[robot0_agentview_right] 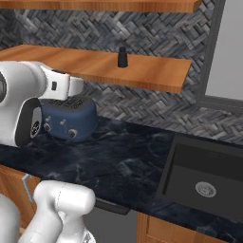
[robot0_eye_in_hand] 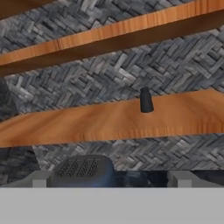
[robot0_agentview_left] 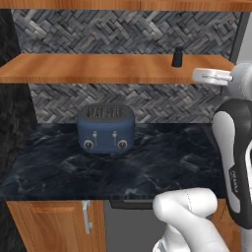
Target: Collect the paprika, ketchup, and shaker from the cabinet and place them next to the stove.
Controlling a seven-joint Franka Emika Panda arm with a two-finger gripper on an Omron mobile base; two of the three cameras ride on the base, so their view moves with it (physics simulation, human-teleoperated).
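The shaker (robot0_agentview_left: 177, 57) (robot0_agentview_right: 122, 57) (robot0_eye_in_hand: 146, 100) is a small dark cylinder standing upright on the middle board of the cabinet (robot0_agentview_left: 98, 69) (robot0_agentview_right: 152, 73) (robot0_eye_in_hand: 87, 122), near the board's right end. My gripper (robot0_eye_in_hand: 109, 179) is open, its two tips spread wide with nothing between them. It hangs out in front of the shelf, about level with the middle board and well short of the shaker, which sits above and slightly right of it in the hand view. The paprika, the ketchup and the stove are out of view.
A blue toaster (robot0_agentview_left: 106, 129) (robot0_agentview_right: 69, 118) stands on the dark marble counter (robot0_agentview_left: 157, 167) under the shelf. A black sink (robot0_agentview_right: 204, 185) is sunk into the counter at the right. A tall black panel (robot0_agentview_left: 10, 123) closes the left side. Wood doors (robot0_agentview_left: 54, 224) run below.
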